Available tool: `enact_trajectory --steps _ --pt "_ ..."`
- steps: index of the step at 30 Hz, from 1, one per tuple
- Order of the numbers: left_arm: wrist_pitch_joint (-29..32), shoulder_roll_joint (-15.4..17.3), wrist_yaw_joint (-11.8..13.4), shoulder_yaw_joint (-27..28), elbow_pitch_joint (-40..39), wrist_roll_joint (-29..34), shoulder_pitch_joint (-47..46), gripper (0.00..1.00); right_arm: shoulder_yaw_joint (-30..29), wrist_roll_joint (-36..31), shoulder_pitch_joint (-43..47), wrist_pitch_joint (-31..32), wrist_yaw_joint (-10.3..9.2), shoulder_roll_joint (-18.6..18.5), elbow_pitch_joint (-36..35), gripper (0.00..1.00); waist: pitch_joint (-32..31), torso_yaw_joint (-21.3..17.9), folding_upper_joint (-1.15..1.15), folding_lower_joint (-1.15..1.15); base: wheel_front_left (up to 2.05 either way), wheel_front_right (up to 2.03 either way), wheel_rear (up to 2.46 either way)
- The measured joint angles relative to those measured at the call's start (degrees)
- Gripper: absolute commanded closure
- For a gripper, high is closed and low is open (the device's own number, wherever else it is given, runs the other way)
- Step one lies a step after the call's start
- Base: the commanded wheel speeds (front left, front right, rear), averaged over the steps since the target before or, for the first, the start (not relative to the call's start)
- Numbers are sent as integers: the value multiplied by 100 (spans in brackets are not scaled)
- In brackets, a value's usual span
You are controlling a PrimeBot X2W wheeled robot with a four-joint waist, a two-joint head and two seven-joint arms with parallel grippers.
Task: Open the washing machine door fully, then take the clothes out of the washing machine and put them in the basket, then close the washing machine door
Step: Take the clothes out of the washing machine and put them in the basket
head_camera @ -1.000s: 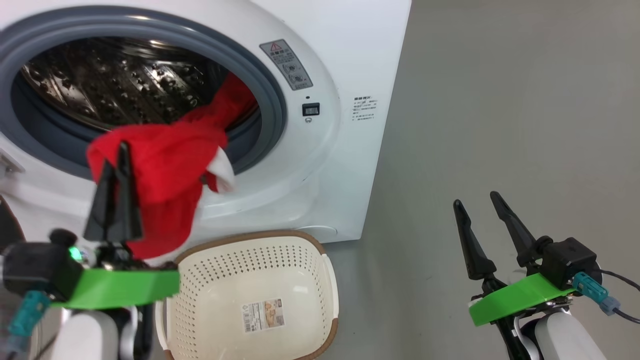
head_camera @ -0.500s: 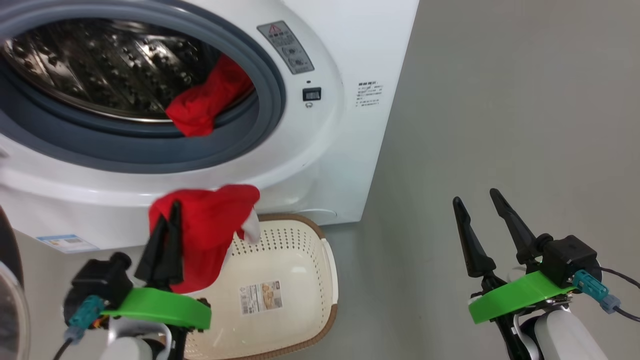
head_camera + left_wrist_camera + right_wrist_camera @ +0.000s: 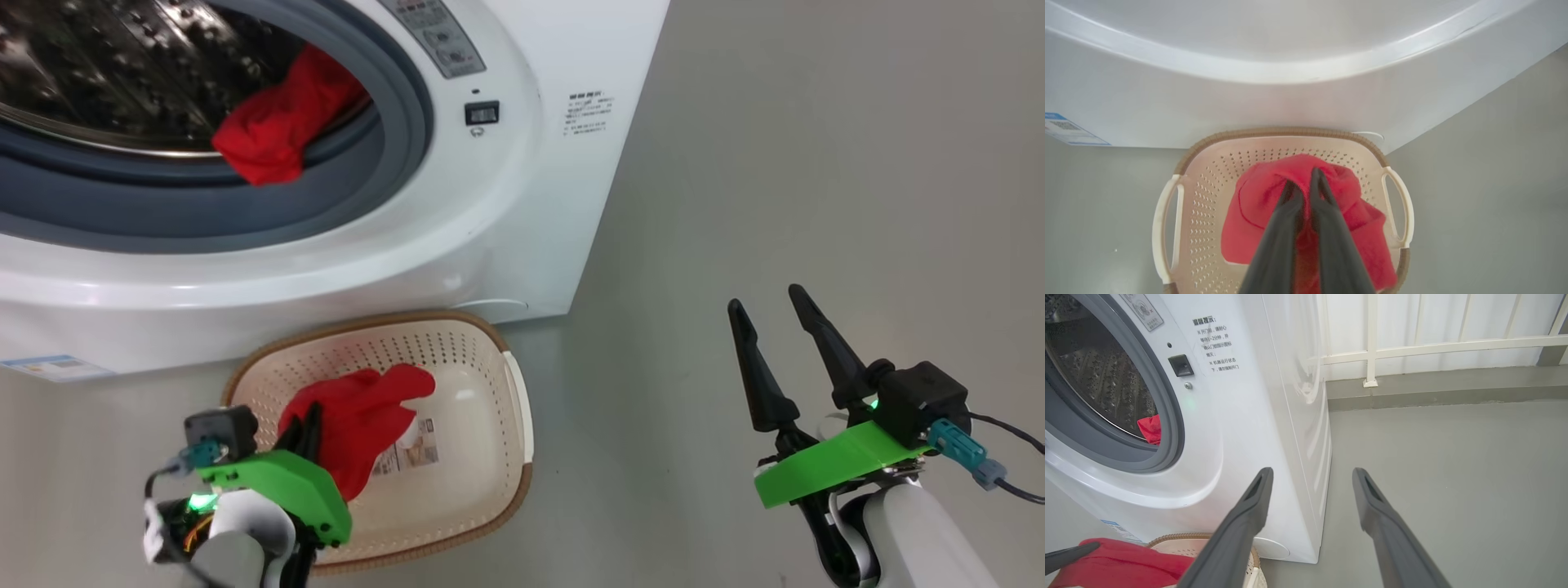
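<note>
On the grey floor (image 3: 775, 163), the left gripper (image 3: 1303, 179) clamps red clothes (image 3: 1253, 212) over the basket's (image 3: 1208, 167) middle: release low; the right gripper (image 3: 765, 299) gapes empty.

Red garment (image 3: 359, 429) half hides the paper label (image 3: 412, 447).

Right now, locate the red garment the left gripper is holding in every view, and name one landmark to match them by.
Head view: red garment at lower left, over the basket, pinched by the left gripper.
Left wrist view: red garment at bottom centre, clamped between the fingers.
Right wrist view: red garment in the bottom left corner.
Shared landmark: the basket's brown rim, before the washing machine.
</note>
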Motion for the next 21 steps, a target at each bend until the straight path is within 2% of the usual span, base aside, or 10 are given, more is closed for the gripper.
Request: enact_trajectory --steps 11,15,21 --pt "1114 136 -56 -157 2019 1 -1163 100 212 210 -341 0 0 1 -2 0 551 -244 0 0 0 0 0" --pt "1204 267 -64 -134 2368 -78 -1404 100 236 257 -398 0 0 1 -37 0 709 -398 0 0 0 0 0" --pt "1278 279 -113 -132 2594 -126 -1549 100 248 297 -437 0 0 1 -47 0 867 -581 0 0 0 0 0"
